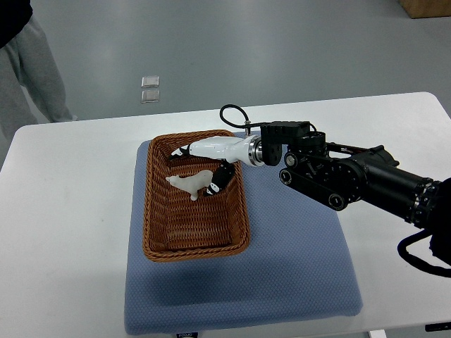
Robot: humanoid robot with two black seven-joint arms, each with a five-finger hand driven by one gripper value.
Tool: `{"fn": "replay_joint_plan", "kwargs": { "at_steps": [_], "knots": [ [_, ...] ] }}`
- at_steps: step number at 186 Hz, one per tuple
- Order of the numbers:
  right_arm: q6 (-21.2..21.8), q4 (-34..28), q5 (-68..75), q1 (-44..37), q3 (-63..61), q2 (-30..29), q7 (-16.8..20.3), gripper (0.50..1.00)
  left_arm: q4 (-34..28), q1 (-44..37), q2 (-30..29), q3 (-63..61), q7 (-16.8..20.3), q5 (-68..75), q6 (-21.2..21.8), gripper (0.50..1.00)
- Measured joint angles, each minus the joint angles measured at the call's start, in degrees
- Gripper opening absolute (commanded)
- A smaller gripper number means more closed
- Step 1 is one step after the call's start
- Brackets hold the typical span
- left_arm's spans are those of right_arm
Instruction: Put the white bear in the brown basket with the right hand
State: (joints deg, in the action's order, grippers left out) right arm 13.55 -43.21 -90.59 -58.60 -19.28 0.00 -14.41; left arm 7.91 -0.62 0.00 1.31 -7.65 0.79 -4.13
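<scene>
White bear [192, 183] lengthwise left-right, head leftward, in brown basket [158, 232], right hand [204, 169] open over it.

You're looking at a basket [158, 211] sitting on the left part of a mat [296, 267], which is lying on the table [63, 232]. The bear [190, 184] is lying inside the basket's far half, with the right hand [204, 163] reaching in from the right, over it. A person [32, 63] is standing beyond the table's far left corner.
</scene>
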Motion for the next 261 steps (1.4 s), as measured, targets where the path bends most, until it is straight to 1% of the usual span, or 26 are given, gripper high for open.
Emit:
{"fn": "replay_joint_plan", "kwargs": {
  "at_steps": [63, 84, 109, 138, 163, 179, 201, 222, 242, 261],
  "knots": [
    [0.14, -1.41, 4.17, -0.92, -2.62, 0.00, -0.11, 0.917, 0.00, -0.01, 0.00, 0.00, 0.00, 0.00, 0.00, 1.000],
    [-0.05, -1.43, 8.92, 0.27, -7.89, 0.00, -0.30, 0.917, 0.00, 0.01, 0.00, 0.01, 0.00, 0.00, 0.00, 1.000],
    [-0.85, -1.39, 17.48, 3.27, -18.15, 0.00, -1.58, 0.917, 0.00, 0.00, 0.00, 0.01, 0.00, 0.00, 0.00, 1.000],
    [-4.34, -1.34, 26.92, 7.70, -30.81, 0.00, -2.17, 0.917, 0.00, 0.01, 0.00, 0.01, 0.00, 0.00, 0.00, 1.000],
    [-7.17, -1.10, 31.82, 11.13, -38.12, 0.29, -2.38, 0.917, 0.00, 0.01, 0.00, 0.01, 0.00, 0.00, 0.00, 1.000],
    [-9.83, -0.52, 34.83, 13.07, -41.69, 0.63, -3.24, 0.917, 0.00, -0.01, 0.00, 0.01, 0.00, 0.00, 0.00, 1.000],
    [-14.63, 1.76, 39.89, 14.96, -44.35, 1.01, -4.72, 0.917, 0.00, -0.01, 0.00, 0.01, 0.00, 0.00, 0.00, 1.000],
    [-18.02, 5.26, 47.05, 15.74, -44.86, 1.43, -5.06, 0.917, 0.00, 0.01, 0.00, 0.01, 0.00, 0.00, 0.00, 1.000],
    [-20.29, 9.03, 53.26, 16.13, -44.88, 1.51, -5.09, 0.917, 0.00, 0.00, 0.00, 0.01, 0.00, 0.00, 0.00, 1.000],
    [-20.75, 11.39, 57.46, 16.46, -44.69, 1.52, -5.09, 0.917, 0.00, 0.01, 0.00, 0.01, 0.00, 0.00, 0.00, 1.000]
  ]
}}
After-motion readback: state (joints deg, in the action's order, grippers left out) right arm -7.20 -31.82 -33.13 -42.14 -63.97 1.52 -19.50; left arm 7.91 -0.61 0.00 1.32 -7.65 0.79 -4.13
